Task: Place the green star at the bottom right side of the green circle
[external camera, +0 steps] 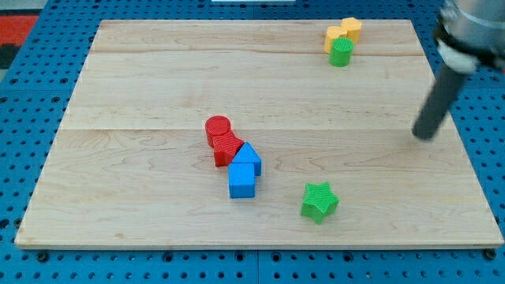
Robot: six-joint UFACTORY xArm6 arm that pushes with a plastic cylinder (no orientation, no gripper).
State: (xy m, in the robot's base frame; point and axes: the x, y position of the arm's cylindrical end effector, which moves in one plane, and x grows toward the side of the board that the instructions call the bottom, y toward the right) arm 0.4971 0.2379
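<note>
Near the view's bottom, right of centre, the green star (319, 201) lies flat on the desk (142, 87), with bare wood all round it. Far up at the view's top right stands the green circle (341, 53), well apart from the star. Touching the circle from above are two yellow blocks (344, 33), pressed together; their shapes are hard to make out.

Close to the middle of the desk sits a tight cluster. A red circle (218, 128) is at its upper left, and a second red block (227, 147), shape unclear, touches it just below. Against that block's lower right leans a blue block (248, 157) with a pointed top, and a blue cube (242, 181) touches it from beneath. The star is near this cluster, down and to the view's right of the cube, not touching it.

My tip (426, 136) is at the view's right side of the desk, between the circle above and the star below, well clear of both and of every other block. No pincer is fitted to the arm, only the dark rod, tilted in the view.
</note>
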